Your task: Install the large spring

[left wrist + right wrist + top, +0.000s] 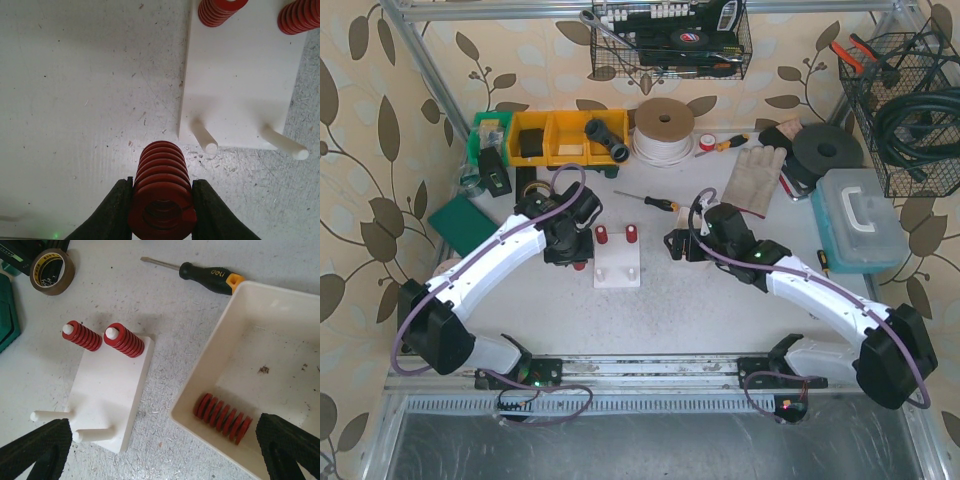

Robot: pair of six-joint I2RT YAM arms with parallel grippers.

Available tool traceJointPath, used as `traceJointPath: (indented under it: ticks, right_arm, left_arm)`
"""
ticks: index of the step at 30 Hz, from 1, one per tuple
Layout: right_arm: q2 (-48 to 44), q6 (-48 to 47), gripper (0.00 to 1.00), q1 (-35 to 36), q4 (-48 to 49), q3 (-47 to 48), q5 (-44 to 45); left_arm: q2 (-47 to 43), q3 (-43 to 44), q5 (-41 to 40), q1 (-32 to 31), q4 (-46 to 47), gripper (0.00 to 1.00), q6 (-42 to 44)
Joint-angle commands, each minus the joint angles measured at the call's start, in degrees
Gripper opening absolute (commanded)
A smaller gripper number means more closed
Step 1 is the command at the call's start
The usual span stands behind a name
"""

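A red coil spring (160, 170) is clamped in the left gripper (162, 207); the right gripper (162, 450) is spread wide, empty. The spring's bore should be centred on the nearer bare peg (205, 137) before it is pushed on.

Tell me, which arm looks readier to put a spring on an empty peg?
Left. The left gripper is shut on a spring, near the board with its two bare pegs. The right gripper is open and empty; the other spring lies in the tray, not yet picked up.
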Motion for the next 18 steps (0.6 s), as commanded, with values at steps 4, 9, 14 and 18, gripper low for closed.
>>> traceJointPath:
  ticks: [4,9,14,18]
  right_arm:
    - [0.0,0.8,0.99,0.0,1.5,-0.2,-0.4]
    - [-0.8,1.0,0.99,-0.3,1.7,-0.8,-0.6]
    - [-0.4,1.2,0.99,-0.7,2.5,-1.2,-1.2]
    - [0.3,1.2,0.98,-0.6,2.2,-0.7,-1.2]
  left_arm:
    - [1.4,2.1,-1.8,-0.4,-0.4,0.00,-0.7]
    - [3.4,2.9,-1.0,-0.4,-0.2,0.00,-0.7]
    - [4.4,2.2,0.6,-0.5,1.8,0.00,0.0]
    - [4.7,2.6,2.3,-1.3,4.6,0.00,-0.4]
